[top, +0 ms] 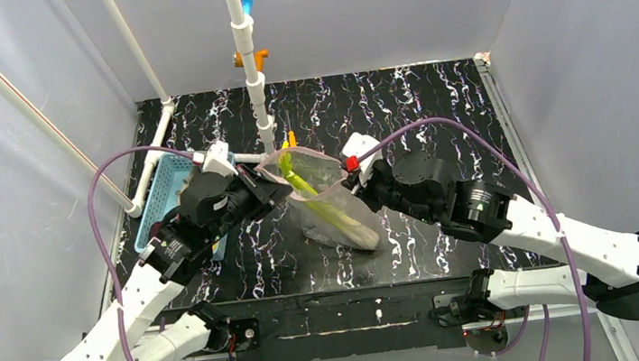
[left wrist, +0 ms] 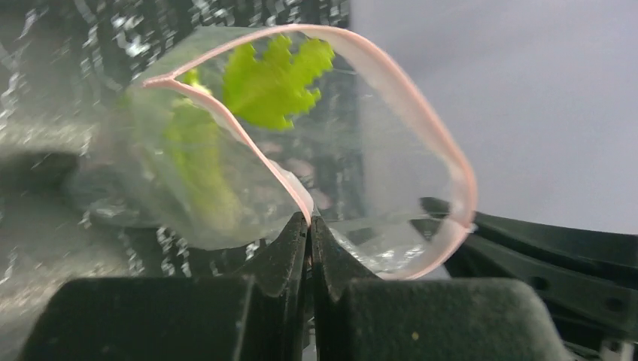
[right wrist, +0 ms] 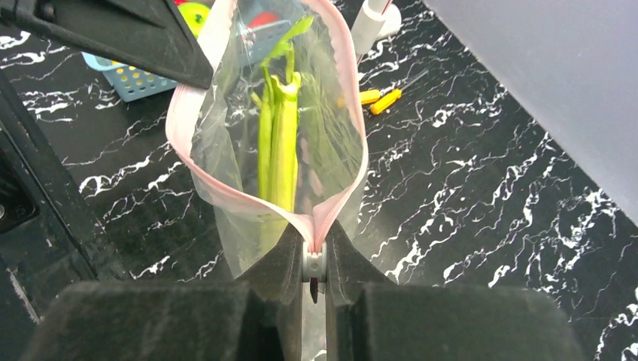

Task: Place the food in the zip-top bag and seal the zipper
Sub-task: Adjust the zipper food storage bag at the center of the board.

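The clear zip-top bag [top: 338, 215] hangs open between both grippers above the table's middle. The green-and-white leek [top: 306, 187] stands inside it, also seen in the right wrist view [right wrist: 280, 143] and, leafy top up, in the left wrist view [left wrist: 274, 79]. My left gripper [top: 264, 187] is shut on the pinkish zipper strip [left wrist: 248, 139] partway along one side of the mouth. My right gripper [top: 354, 179] is shut on one end of the mouth, with a white slider [right wrist: 314, 263] between its fingers. The mouth gapes in a wide loop. A yellow fruit [right wrist: 194, 13] and a red piece [right wrist: 263, 16] lie in the basket.
A light-blue mesh basket [top: 161, 191] stands at the left behind my left arm. A white pipe post [top: 251, 70] rises just behind the bag, with another pipe along the left wall. Small yellow-orange sticks [right wrist: 380, 98] lie on the black marbled table behind the bag.
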You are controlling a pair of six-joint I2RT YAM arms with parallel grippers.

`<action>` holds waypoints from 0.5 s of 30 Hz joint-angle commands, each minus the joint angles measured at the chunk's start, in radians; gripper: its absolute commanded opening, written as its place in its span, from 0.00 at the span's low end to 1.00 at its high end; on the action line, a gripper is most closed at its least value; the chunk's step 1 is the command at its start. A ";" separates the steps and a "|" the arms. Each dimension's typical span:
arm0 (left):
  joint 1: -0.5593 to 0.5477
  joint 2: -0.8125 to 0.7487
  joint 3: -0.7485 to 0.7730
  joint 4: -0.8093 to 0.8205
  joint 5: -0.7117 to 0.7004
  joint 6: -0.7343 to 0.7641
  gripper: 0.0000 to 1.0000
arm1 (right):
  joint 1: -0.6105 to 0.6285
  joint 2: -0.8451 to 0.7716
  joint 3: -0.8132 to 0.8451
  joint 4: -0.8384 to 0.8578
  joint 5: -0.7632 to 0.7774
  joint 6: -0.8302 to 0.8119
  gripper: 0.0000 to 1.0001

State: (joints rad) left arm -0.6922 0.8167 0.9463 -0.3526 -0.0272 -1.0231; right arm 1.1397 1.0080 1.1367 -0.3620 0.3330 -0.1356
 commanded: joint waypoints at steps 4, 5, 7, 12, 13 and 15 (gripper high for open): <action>0.012 -0.009 0.103 -0.111 -0.060 0.047 0.00 | 0.000 0.009 0.042 0.140 -0.007 -0.019 0.01; 0.012 -0.007 0.110 -0.117 -0.055 0.042 0.03 | 0.000 0.010 0.047 0.142 -0.011 -0.023 0.01; 0.012 -0.007 0.105 -0.121 -0.041 0.017 0.13 | 0.000 0.010 0.054 0.143 -0.021 -0.027 0.01; 0.012 -0.063 0.039 -0.121 -0.029 -0.129 0.70 | 0.000 -0.006 0.053 0.148 -0.040 -0.028 0.01; 0.011 -0.069 0.029 -0.116 -0.031 -0.164 0.77 | 0.000 -0.009 0.050 0.149 -0.042 -0.029 0.01; 0.012 -0.070 0.014 -0.102 -0.032 -0.236 0.85 | 0.000 -0.014 0.045 0.148 -0.046 -0.030 0.01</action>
State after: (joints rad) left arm -0.6880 0.7682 0.9906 -0.4420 -0.0513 -1.1102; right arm 1.1397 1.0224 1.1393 -0.3027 0.3042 -0.1539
